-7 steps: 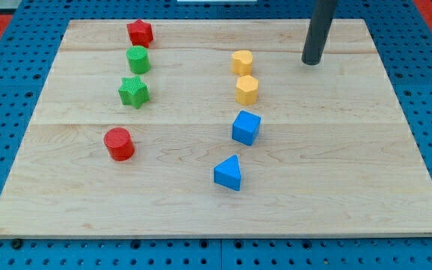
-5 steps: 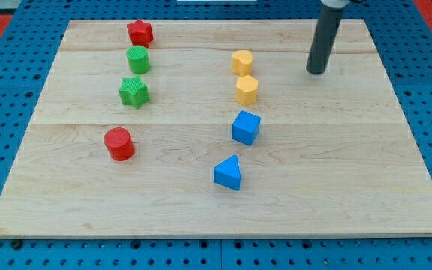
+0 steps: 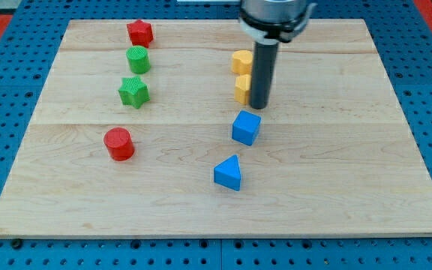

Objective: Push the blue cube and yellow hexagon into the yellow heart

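The blue cube (image 3: 246, 127) lies on the wooden board (image 3: 351, 150), right of centre. The yellow hexagon (image 3: 241, 89) sits just above it, and the yellow heart (image 3: 240, 61) just above the hexagon. The rod covers the right sides of both yellow blocks. My tip (image 3: 259, 106) rests at the hexagon's lower right edge, just above the blue cube's top right corner. I cannot tell whether it touches either block.
A blue triangular block (image 3: 229, 173) lies below the cube. At the view's left stand a red star (image 3: 139, 32), a green cylinder (image 3: 138, 59), a green star (image 3: 133, 91) and a red cylinder (image 3: 118, 144).
My tip has moved left and down from the board's upper right to the gap beside the yellow hexagon and blue cube. No block has visibly moved.
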You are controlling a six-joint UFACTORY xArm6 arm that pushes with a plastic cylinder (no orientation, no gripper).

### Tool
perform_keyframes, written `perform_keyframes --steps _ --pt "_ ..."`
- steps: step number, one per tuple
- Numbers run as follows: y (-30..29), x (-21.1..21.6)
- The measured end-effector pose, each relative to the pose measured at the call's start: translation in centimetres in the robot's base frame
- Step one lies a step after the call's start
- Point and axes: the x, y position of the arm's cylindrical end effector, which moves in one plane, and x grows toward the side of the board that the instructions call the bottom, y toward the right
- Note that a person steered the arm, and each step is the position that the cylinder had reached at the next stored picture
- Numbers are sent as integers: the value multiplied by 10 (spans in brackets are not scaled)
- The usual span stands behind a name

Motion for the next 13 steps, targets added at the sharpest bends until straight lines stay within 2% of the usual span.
perform_keyframes --steps 2,4,5,6,7,10,13 --pt "-10 -45" --pt "58 47" --pt "12 73" --pt "6 87" --pt "-42 83" --pt "-26 22" --pt "15 -15"
